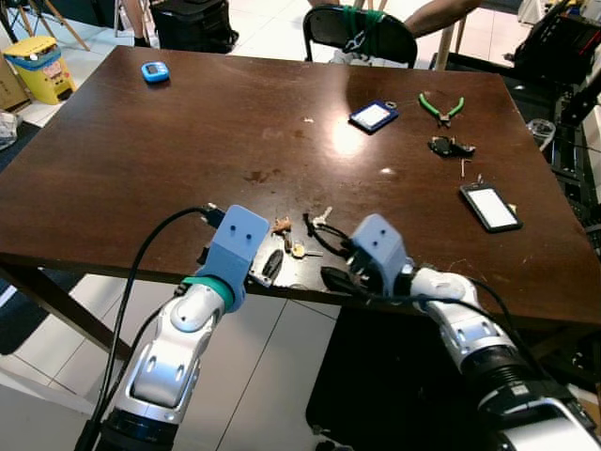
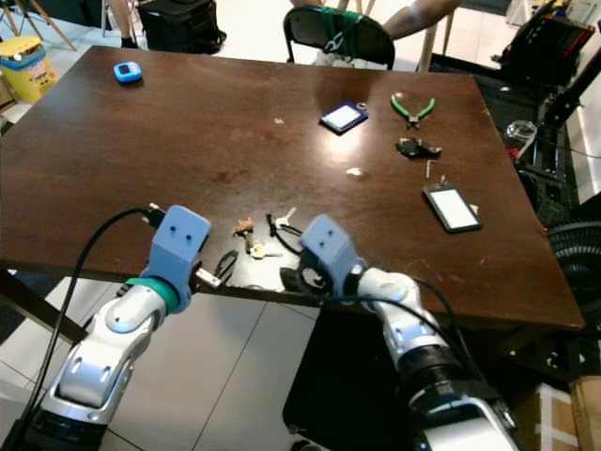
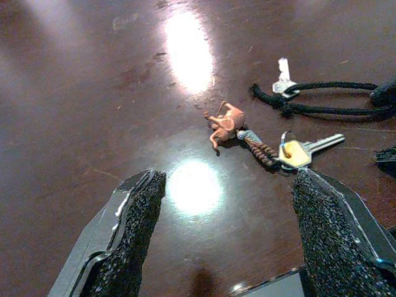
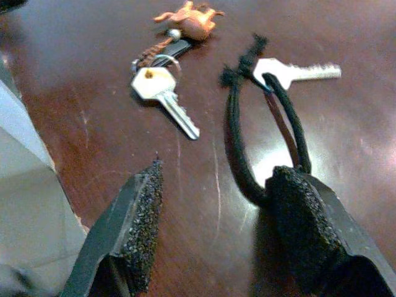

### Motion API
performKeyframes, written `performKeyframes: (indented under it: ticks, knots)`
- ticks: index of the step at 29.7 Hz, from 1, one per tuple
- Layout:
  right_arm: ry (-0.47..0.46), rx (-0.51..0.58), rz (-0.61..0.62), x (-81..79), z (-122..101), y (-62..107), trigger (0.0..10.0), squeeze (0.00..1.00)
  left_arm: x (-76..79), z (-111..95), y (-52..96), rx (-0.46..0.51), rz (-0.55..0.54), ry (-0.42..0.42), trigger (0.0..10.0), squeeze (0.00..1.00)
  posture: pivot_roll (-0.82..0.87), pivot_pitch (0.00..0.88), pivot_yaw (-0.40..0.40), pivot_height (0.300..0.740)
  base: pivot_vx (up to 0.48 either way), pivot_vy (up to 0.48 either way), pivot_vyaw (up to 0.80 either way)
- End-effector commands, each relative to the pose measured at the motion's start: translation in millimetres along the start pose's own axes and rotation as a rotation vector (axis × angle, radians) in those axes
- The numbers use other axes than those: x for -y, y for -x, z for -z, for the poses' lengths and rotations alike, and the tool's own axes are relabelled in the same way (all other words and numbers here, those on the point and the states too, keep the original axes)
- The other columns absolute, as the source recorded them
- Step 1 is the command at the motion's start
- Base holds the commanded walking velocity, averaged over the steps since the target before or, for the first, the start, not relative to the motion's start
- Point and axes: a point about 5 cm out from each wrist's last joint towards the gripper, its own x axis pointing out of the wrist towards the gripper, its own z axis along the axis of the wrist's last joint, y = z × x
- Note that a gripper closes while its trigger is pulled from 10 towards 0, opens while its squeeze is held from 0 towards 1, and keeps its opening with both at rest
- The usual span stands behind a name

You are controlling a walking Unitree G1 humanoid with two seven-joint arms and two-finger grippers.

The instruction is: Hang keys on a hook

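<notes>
Left gripper (image 3: pixel 223 247) wide open, nothing held, low over the table (image 1: pixel 188 141) near its front edge — brass key (image 3: pixel 296 152) with orange charm (image 3: pixel 226 122) just ahead of its fingertips. Right gripper (image 4: pixel 216 235) also spread wide, empty, one finger (image 4: pixel 297 216) touching the black cord loop (image 4: pixel 238 148) tied to a silver key (image 4: pixel 294 72). Both keys flat on the table, close together.

Plenty of open tabletop (image 1: pixel 188 132) is left on the robot's left and middle, so approach from there is wide open. The near edge is crowded: the brass key (image 3: pixel 296 152) with its orange charm (image 3: pixel 224 122) sits just beside the black-corded key (image 4: pixel 291 72), squeezed between left gripper (image 3: pixel 223 238) and right gripper (image 4: pixel 213 213). The right side is cluttered by pliers (image 1: pixel 438 105), tags (image 1: pixel 374 116) and a black card holder
</notes>
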Motion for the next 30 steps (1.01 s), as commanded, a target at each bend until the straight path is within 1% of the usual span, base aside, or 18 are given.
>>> performKeyframes:
  ticks: [1,2,4,5,8,9,12,13,15,16,17,18,25,30]
  knots:
    - [-0.102,-0.069,-0.012,-6.2,23.4,2.7,10.0,0.0,0.5,3.5,-0.1,-0.012,0.002,0.008,10.0,0.0,-0.05,0.137,0.085,0.74,0.0,0.0,0.0]
    - [-0.102,-0.069,-0.012,-6.2,23.4,2.7,10.0,0.0,0.5,3.5,-0.1,-0.012,0.002,0.008,10.0,0.0,-0.05,0.137,0.085,0.74,0.0,0.0,0.0]
    - [-0.174,-0.063,-0.04,-11.0,23.9,-1.8,10.0,0.0,-1.3,2.8,-0.6,-0.011,-0.001,0.006,10.0,0.0,-0.04,0.134,0.085,0.74,0.0,0.0,0.0]
    - [-0.195,-0.061,-0.053,-13.2,23.4,-3.8,10.0,0.0,-2.3,2.6,-0.7,-0.01,-0.003,0.004,10.0,0.0,-0.04,0.134,0.085,0.74,0.0,0.0,0.0]
    - [-0.195,-0.061,-0.053,-13.2,23.4,-3.8,10.0,0.0,-2.3,2.6,-0.7,-0.01,-0.003,0.004,10.0,0.0,-0.04,0.134,0.085,0.74,0.0,0.0,0.0]
    - [-0.2,-0.062,-0.071,-15.4,22.5,-5.7,10.0,0.0,-3.4,2.5,-0.6,-0.01,-0.006,0.003,10.0,0.0,-0.04,0.133,0.084,0.74,0.0,0.0,0.0]
    - [-0.177,-0.078,-0.093,-18.3,21.4,-8.4,10.0,0.0,-4.6,3.0,0.0,-0.011,-0.011,0.002,10.0,0.0,-0.04,0.133,0.082,0.74,0.0,0.0,0.0]
    - [-0.17,-0.088,-0.096,-18.9,21.6,-9.2,7.8,0.0,-4.7,3.3,0.3,-0.012,-0.013,0.002,10.0,0.0,-0.04,0.133,0.081,0.74,0.0,0.0,0.0]
    - [-0.17,-0.088,-0.096,-18.9,21.6,-9.2,7.8,0.0,-4.7,3.3,0.3,-0.012,-0.013,0.002,10.0,0.0,-0.04,0.133,0.081,0.74,0.0,0.0,0.0]
    - [-0.159,-0.099,-0.1,-19.4,22.1,-9.5,2.4,0.0,-4.5,3.6,0.6,-0.012,-0.013,0.003,10.0,0.0,-0.04,0.133,0.081,0.74,0.0,0.0,0.0]
    - [-0.159,-0.099,-0.1,-19.4,22.1,-9.5,2.4,0.0,-4.5,3.6,0.6,-0.012,-0.013,0.003,10.0,0.0,-0.04,0.133,0.081,0.74,0.0,0.0,0.0]
    - [-0.157,-0.111,-0.105,-20.2,23.8,-9.1,0.0,0.0,-4.1,3.8,0.8,-0.013,-0.013,0.004,10.0,0.0,-0.04,0.133,0.081,0.74,0.0,0.0,0.0]
    - [-0.165,-0.128,-0.117,-23.3,27.6,-7.9,0.0,0.0,-3.4,3.7,0.6,-0.013,-0.012,0.005,10.0,0.0,-0.05,0.138,0.082,0.74,0.0,0.0,0.0]
    - [-0.176,-0.133,-0.14,-28.7,30.5,-7.2,0.0,0.0,-3.3,3.6,0.4,-0.014,-0.01,0.004,10.0,0.0,-0.04,0.142,0.085,0.74,0.0,0.0,0.0]
